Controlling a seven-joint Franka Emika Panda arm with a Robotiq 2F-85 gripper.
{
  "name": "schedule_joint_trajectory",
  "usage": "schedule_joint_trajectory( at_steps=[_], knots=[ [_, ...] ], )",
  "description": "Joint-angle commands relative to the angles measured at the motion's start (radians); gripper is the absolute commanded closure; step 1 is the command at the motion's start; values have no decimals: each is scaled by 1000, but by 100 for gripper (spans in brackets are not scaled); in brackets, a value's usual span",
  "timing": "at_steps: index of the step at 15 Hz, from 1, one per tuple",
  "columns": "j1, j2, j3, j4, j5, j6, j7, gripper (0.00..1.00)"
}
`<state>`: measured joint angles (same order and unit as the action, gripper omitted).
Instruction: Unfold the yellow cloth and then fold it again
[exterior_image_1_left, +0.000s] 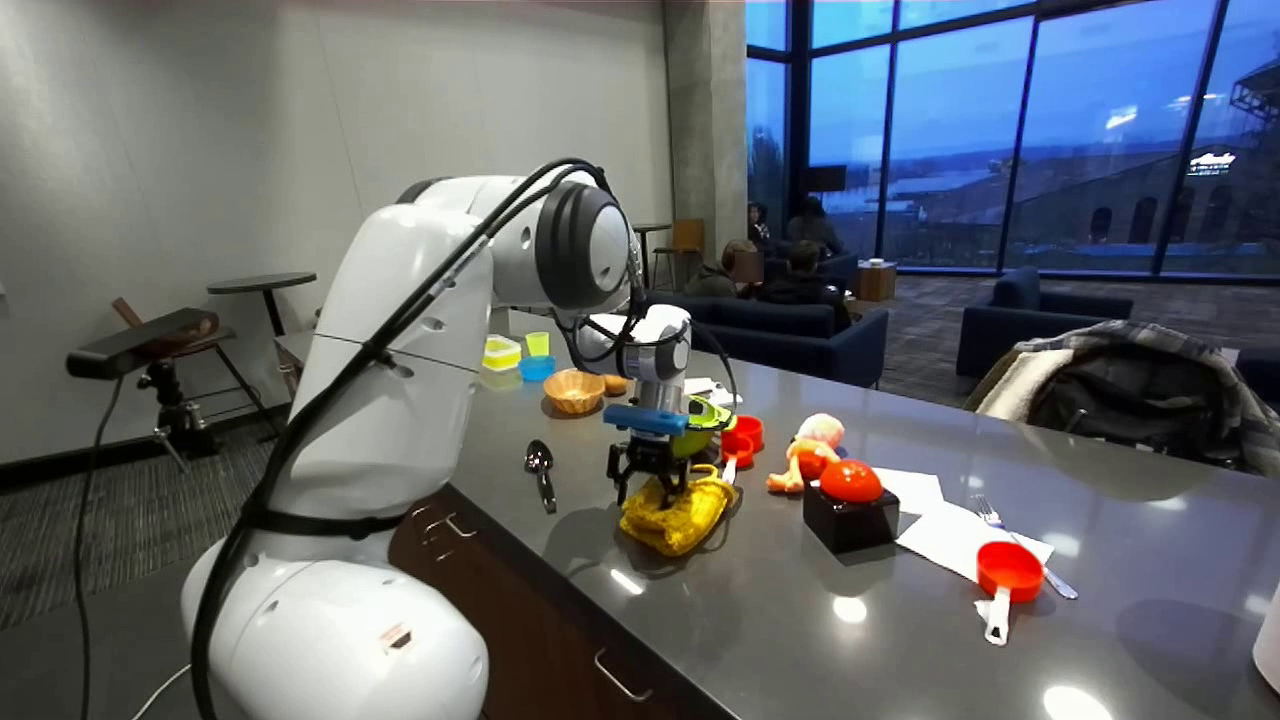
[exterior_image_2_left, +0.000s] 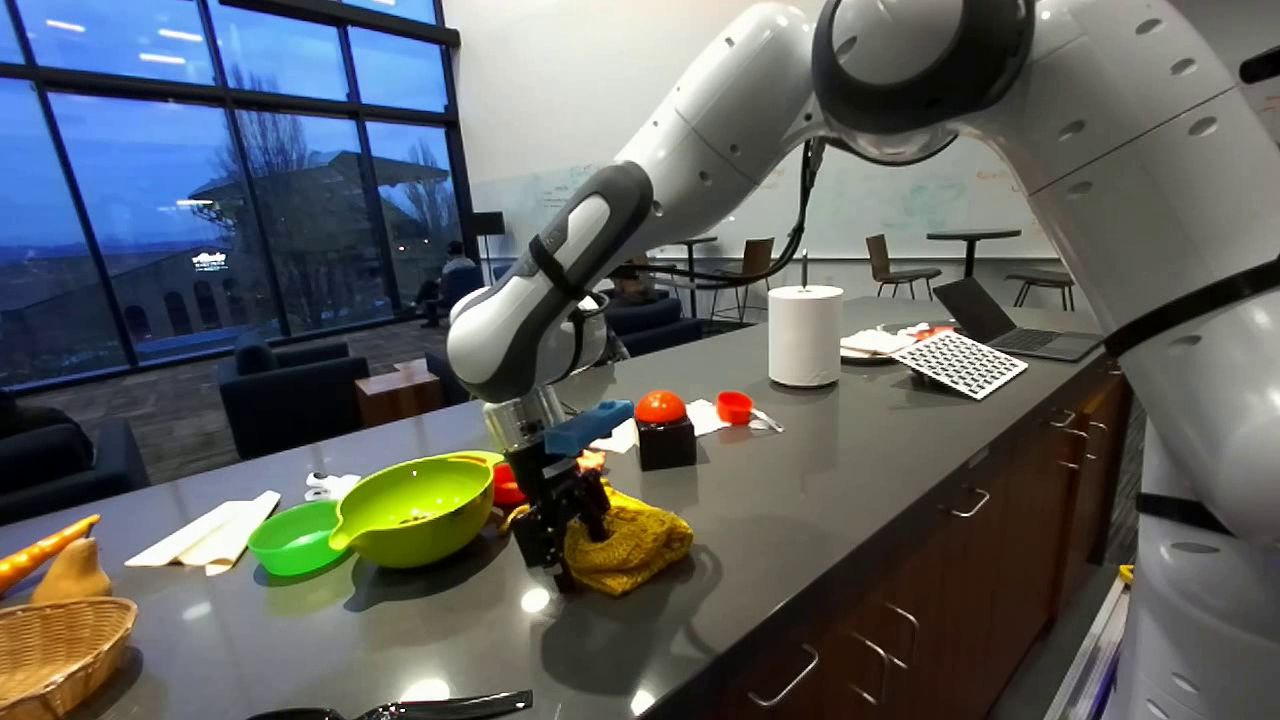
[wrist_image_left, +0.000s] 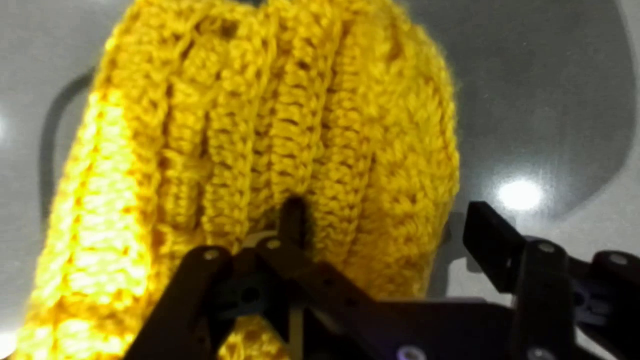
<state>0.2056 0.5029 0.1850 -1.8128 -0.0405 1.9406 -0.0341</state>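
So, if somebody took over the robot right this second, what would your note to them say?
Gripper: open, one finger against the yellow cloth, the other just off its edge.
Where: the cloth lies bunched on the grey counter.
Done: the gripper is down at the cloth; the cloth isn't spread flat.
Left: apparently both steps, unfolding and then folding again.

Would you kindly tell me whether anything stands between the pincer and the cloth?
Nothing visible does: the open pincer has one finger apparently touching the cloth, the other beside it.
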Motion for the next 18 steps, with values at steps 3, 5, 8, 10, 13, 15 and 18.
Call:
schedule_joint_trajectory(
  at_steps=[3,5,8,10,13,15,18],
  knots=[
    [-7,-12,-5,-20,16,32,-23,63],
    [-10,-18,-6,-23,18,34,-24,79],
    [-13,-24,-7,-28,17,39,-25,99],
    [-13,-25,-7,-29,17,40,-25,98],
    [-13,-26,-9,-25,15,29,-23,97],
    [-11,-31,-11,-21,9,11,-21,97],
    [-7,-54,-16,-16,-5,-16,-14,97]
  ],
)
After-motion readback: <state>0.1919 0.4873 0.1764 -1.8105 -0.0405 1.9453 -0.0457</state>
